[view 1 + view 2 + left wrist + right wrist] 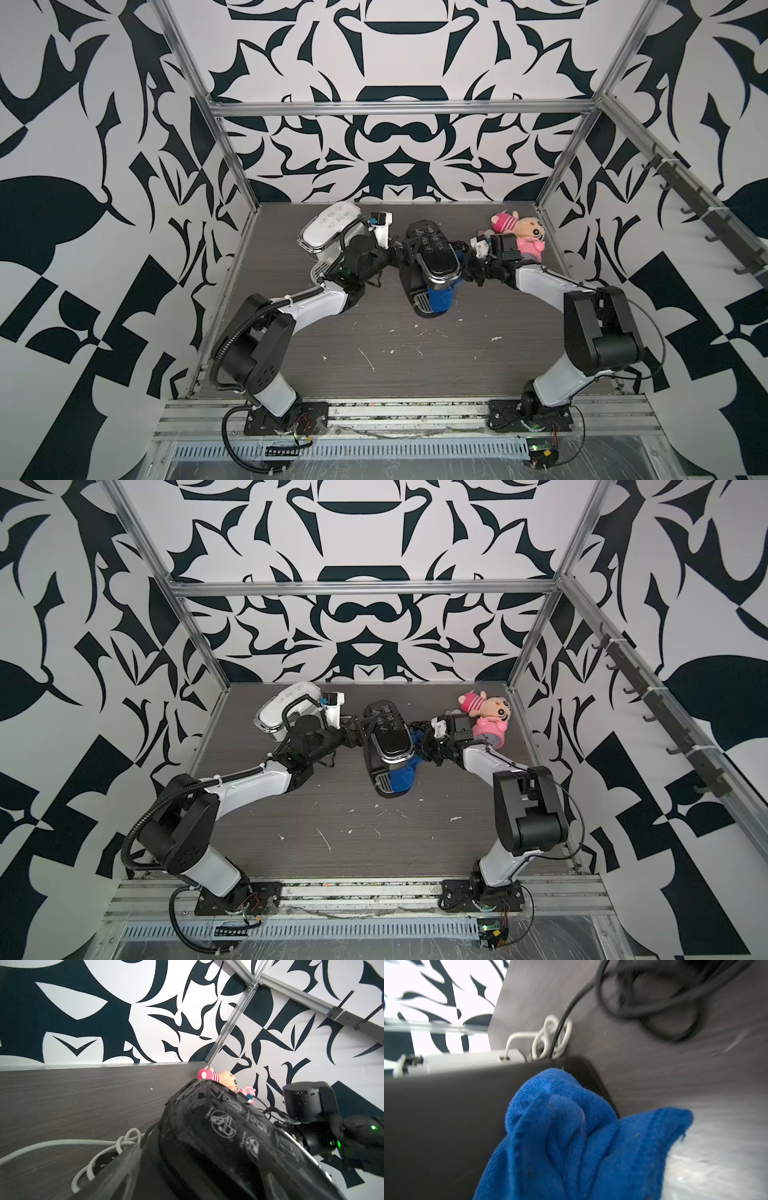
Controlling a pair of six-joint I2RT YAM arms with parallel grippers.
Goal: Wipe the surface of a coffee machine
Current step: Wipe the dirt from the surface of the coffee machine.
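The right gripper [465, 266] is clamped on a bunched blue cloth [571, 1136] and presses it against the right flank of the black coffee machine [434, 257]. The left gripper [398, 254] sits at the machine's opposite side with its jaws spread wide; whether they bear on the body I cannot tell.

The grey table [374, 365] carries the machine at mid-rear, between a white appliance [328, 226] and a plush toy [519, 228]. The cloth's loose end hangs down over the drip tray [420, 302]. A looped white cord [550, 1036] lies just behind the machine.

I judge the wiping stroke to be in hand, on the side panel. The next move calls for dragging the cloth along that flank with even pressure. The far side needs steadying so the machine does not slide, and the loose end should stay clear of the cord.
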